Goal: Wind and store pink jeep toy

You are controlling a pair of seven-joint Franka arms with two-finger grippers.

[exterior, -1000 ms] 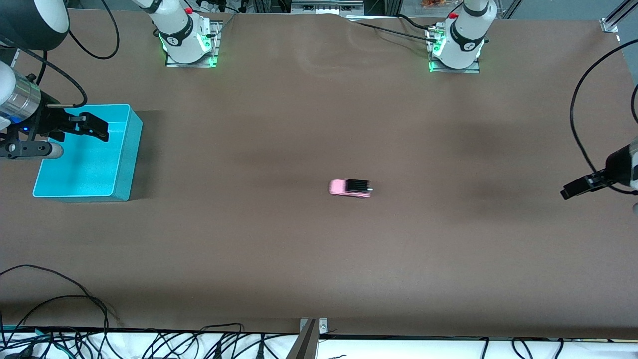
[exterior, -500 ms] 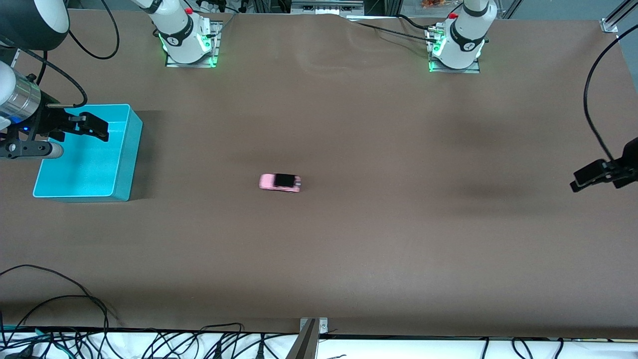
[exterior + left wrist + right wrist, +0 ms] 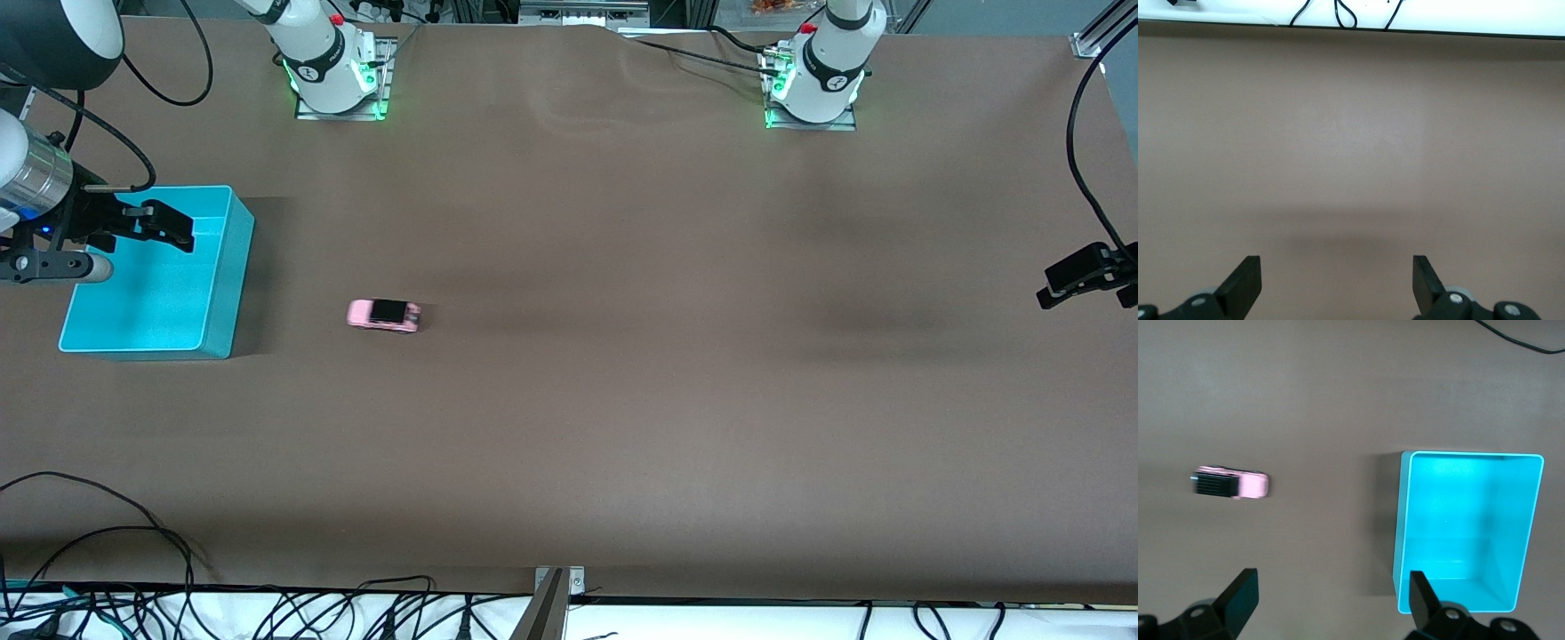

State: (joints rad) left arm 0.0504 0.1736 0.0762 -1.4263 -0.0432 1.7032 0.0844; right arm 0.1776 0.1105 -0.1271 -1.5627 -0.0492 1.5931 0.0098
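The right gripper [image 3: 182, 233] hangs over the teal bin [image 3: 222, 276], jaws spread wide and holding nothing; in the right wrist view its two fingertips [image 3: 1245, 587] frame the bin's open mouth and the bare worktop [image 3: 622, 427] beside it. The left gripper [image 3: 1062, 289] hovers over the worktop at the left arm's end, well apart from the bin, jaws likewise wide and empty, with only brown surface between its fingertips [image 3: 1248, 277]; this arm appears to wait. The pink jeep toy [image 3: 384, 314] sits on its wheels on the worktop near the bin, on the side of the bin toward the left arm's end, its pink nose pointing at the bin wall and its black roof at the rear; its outline is smeared in the right wrist view [image 3: 1230, 484], which suggests it is rolling. Storing is not yet done: the bin is empty. Risks, as judged from this layout: a toy under spring power may strike the bin wall and rebound or turn aside, so a descent aimed at its present spot would close on nothing. A grasp made while the wheels spin may pinch the roof edge only and let the small body twist out. Reaching down beside the bin, the right gripper could also clip the rim and shift the bin.
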